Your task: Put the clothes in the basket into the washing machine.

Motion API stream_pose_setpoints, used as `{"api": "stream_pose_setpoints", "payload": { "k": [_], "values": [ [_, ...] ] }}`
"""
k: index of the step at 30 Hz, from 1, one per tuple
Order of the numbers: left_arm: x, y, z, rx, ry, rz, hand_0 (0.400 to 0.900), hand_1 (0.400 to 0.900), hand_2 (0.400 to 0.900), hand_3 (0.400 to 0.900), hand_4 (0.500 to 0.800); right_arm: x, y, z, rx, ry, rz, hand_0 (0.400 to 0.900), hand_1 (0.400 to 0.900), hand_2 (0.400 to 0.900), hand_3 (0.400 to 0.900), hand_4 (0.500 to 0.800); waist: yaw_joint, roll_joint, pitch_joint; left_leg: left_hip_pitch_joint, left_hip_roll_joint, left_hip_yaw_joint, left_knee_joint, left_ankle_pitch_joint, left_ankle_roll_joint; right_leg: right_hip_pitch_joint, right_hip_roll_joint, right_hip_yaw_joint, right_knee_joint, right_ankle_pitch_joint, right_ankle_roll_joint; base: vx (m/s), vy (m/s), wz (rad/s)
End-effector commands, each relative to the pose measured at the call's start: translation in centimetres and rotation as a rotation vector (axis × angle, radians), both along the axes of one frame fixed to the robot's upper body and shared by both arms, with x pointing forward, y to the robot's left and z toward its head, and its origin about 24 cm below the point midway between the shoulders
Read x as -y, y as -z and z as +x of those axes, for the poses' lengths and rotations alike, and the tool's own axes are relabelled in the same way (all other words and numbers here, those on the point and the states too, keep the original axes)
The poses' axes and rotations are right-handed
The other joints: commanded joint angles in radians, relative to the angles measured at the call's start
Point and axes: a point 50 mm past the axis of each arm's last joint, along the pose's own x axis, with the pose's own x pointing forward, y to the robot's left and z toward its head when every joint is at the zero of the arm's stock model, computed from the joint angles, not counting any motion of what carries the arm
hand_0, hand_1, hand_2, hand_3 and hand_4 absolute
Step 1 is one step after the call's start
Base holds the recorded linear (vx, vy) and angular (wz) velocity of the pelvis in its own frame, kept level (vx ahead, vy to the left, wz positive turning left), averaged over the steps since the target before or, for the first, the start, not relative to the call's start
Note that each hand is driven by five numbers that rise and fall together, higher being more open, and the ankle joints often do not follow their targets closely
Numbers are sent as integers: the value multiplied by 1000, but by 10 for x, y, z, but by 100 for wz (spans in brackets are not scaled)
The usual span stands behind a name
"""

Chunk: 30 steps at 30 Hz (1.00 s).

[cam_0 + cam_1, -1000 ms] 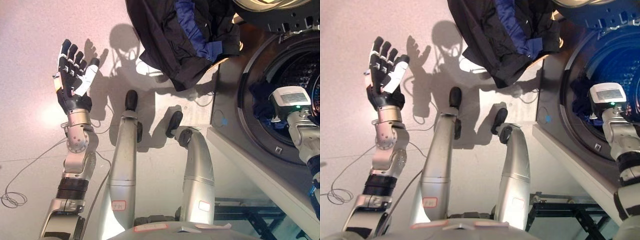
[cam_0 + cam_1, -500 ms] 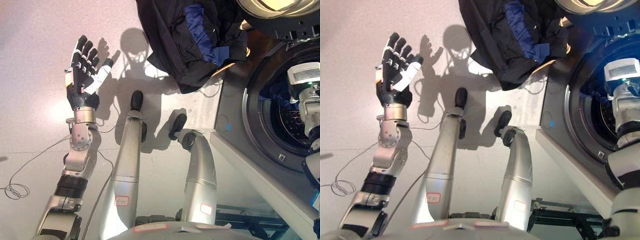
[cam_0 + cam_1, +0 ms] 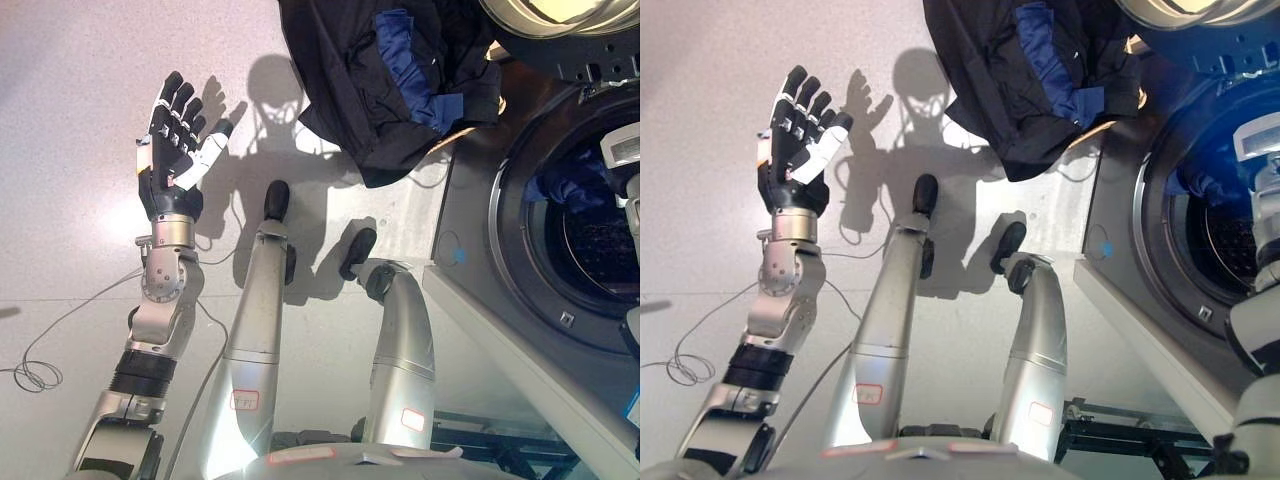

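A heap of black and blue clothes (image 3: 390, 70) lies in a basket whose tan rim (image 3: 468, 131) peeks out beneath it, at the top centre. To its right is the washing machine (image 3: 470, 210) with its round opening (image 3: 590, 250) facing me. A blue cloth (image 3: 568, 186) sits in the upper part of the drum's mouth. My right arm (image 3: 1260, 230) reaches up the right edge into the opening, and its hand is hidden there. My left hand (image 3: 175, 135) is raised over the floor at the left, open, fingers spread, holding nothing.
The machine's open door (image 3: 560, 15) hangs at the top right above the drum. A white ledge (image 3: 520, 350) runs diagonally below the machine's front, with a dark metal frame (image 3: 1120, 435) under it. Pale floor (image 3: 70, 120) spreads to the left.
The camera has shifted. My right wrist has moved up and toward the right edge of the drum opening; the blue cloth now sits higher in the mouth. The left hand stays raised and open.
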Motion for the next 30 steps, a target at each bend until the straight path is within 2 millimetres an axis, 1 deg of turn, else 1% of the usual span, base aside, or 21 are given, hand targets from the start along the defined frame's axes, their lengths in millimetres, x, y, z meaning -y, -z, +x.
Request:
{"api": "stream_pose_setpoints", "payload": {
  "k": [1,4,8,9,10,12,14,16,17,18,21,23,24,25,26,28,30],
  "values": [
    [0,-7,-20,127,-8,-76,900,900,900,900,800,68,-10,-80,-91,355,-180,900,900,900,900,800,-31,26,-101,13,12,-77,48,-107,-46,-28,23,-5,-19,62,-13,0,0,0],
    [-1,-6,-21,124,-12,-71,900,900,900,900,800,72,-4,-86,-116,366,-178,900,900,900,900,800,-35,26,-101,14,13,-76,50,-108,-46,-27,26,-4,-21,64,-12,0,0,0],
    [-2,-7,-21,127,-19,-75,900,900,900,900,800,73,-1,-88,-130,365,-178,900,900,900,900,800,-40,25,-101,18,17,-76,46,-107,-48,-26,27,-3,-24,68,-11,-5,3,-1],
    [-2,-7,-21,128,-23,-74,900,900,900,900,800,73,-2,-88,-121,360,-176,900,900,900,900,800,-41,25,-101,18,18,-75,46,-107,-47,-26,28,-2,-24,70,-11,0,0,0],
    [-2,-8,-21,132,-21,-68,900,900,900,900,800,71,-6,-84,-97,345,-172,900,900,900,900,800,-36,25,-101,19,18,-75,47,-107,-47,-26,28,-2,-25,71,-10,0,0,0],
    [-1,-9,-20,133,-14,-59,900,900,900,900,800,60,-9,-67,-63,295,-151,900,900,900,900,800,-33,29,-98,19,17,-73,45,-105,-46,-26,28,-1,-26,74,-9,0,0,0],
    [2,-9,-19,134,-3,-60,900,900,900,900,800,43,-17,-42,-1,216,-118,900,900,900,900,800,-26,32,-95,22,16,-71,41,-102,-45,-22,28,1,-26,77,-10,0,0,0],
    [4,-9,-17,132,12,-60,900,900,900,900,800,24,-33,-19,60,138,-112,900,900,900,900,800,-17,34,-92,29,18,-69,35,-101,-45,-17,29,2,-31,81,-10,0,0,0],
    [7,-10,-15,132,28,-55,900,900,900,900,800,10,-38,-4,86,89,-95,900,900,900,900,800,-12,37,-90,33,18,-67,30,-99,-44,-13,30,4,-35,84,-10,0,0,0],
    [8,-10,-14,134,28,-62,900,900,900,900,800,3,-45,3,109,59,-103,900,900,900,900,800,-12,38,-85,37,19,-65,28,-99,-43,-9,31,5,-38,86,-11,0,0,0],
    [7,-12,-13,139,31,-58,900,900,900,900,800,-11,-71,15,174,-14,-123,900,900,900,900,800,-7,35,-79,42,19,-64,26,-99,-43,-2,32,7,-42,88,-10,-22,8,-2],
    [8,-12,-12,140,39,-58,900,900,900,900,800,-24,-83,24,206,-66,-121,900,900,900,900,800,-3,37,-73,44,19,-61,26,-99,-42,1,32,8,-42,89,-11,-33,13,-2],
    [9,-13,-11,140,43,-59,900,900,900,900,800,-32,-86,31,218,-95,-101,900,900,900,900,800,-1,39,-70,44,18,-60,27,-99,-41,1,32,9,-41,89,-12,-32,16,0],
    [10,-13,-11,142,48,-61,900,900,900,900,800,-42,-87,38,234,-128,-77,900,900,900,900,800,2,42,-69,45,16,-60,26,-98,-41,2,33,10,-42,89,-12,0,0,0],
    [11,-14,-10,146,49,-72,900,900,900,900,800,-50,-82,43,241,-159,-46,900,900,900,900,800,2,45,-67,46,17,-59,26,-98,-40,4,33,10,-43,90,-13,0,0,0],
    [13,-15,-8,151,54,-81,900,900,900,900,800,-66,-67,55,254,-211,51,900,900,900,900,800,5,52,-61,49,17,-57,25,-97,-38,5,33,9,-43,90,-13,0,0,0],
    [13,-15,-8,150,54,-79,900,900,900,900,800,-66,-66,55,254,-211,54,900,900,900,900,800,6,49,-62,49,17,-57,25,-97,-38,6,33,9,-43,90,-13,0,0,0]
  ]
}}
